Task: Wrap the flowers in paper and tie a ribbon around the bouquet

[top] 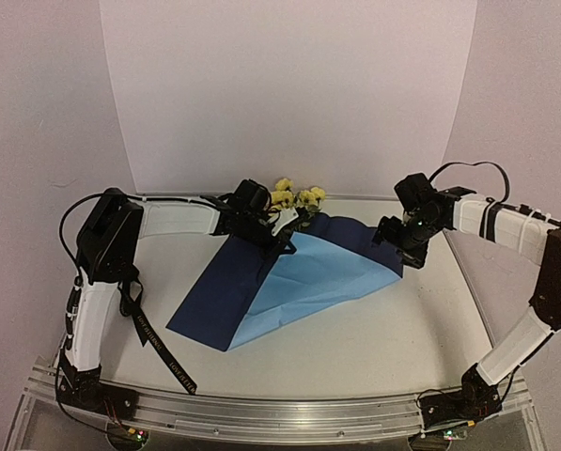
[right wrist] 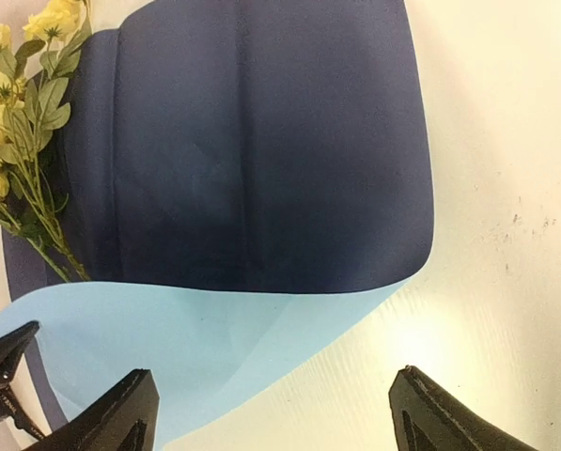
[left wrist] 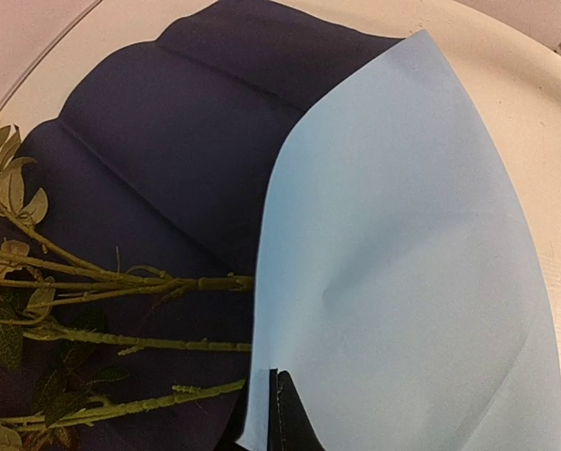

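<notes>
The paper (top: pixel 261 282) lies on the table, dark navy side up, with its light blue side (left wrist: pixel 402 263) folded over from the right. My left gripper (left wrist: pixel 280 409) is shut on the edge of that blue flap, near the middle of the sheet (top: pixel 285 242). The flowers (top: pixel 294 197) lie at the sheet's far end, their green stems (left wrist: pixel 120 282) running under the flap. My right gripper (top: pixel 397 246) hovers open over the paper's right corner (right wrist: pixel 355 310), nothing between its fingers (right wrist: pixel 120 418). The black ribbon (top: pixel 163 348) lies on the table at the front left.
The left arm's white link (top: pixel 181 218) stretches over the table's back left. A white back wall (top: pixel 289 94) stands just behind the flowers. The aluminium rail (top: pixel 280 409) runs along the near edge. Bare tabletop (right wrist: pixel 506 188) shows to the right of the paper.
</notes>
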`<state>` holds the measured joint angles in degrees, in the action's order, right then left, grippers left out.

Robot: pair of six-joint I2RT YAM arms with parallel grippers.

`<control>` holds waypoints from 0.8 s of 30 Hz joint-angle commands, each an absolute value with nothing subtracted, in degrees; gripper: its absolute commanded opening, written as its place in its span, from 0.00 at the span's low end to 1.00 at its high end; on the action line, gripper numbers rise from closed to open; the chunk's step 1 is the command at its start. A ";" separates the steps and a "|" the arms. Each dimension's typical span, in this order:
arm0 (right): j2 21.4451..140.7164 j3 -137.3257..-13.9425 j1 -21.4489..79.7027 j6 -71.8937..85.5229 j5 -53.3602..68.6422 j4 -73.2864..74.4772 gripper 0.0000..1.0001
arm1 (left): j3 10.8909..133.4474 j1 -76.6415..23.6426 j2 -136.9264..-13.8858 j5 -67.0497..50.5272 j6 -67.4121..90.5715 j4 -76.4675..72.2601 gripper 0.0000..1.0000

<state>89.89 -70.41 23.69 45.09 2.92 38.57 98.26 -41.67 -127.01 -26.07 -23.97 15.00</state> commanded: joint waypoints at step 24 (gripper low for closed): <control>110.42 -77.11 36.49 40.44 -3.85 32.87 0.62 | 109.03 -38.90 -135.80 -29.79 -21.90 14.46 0.00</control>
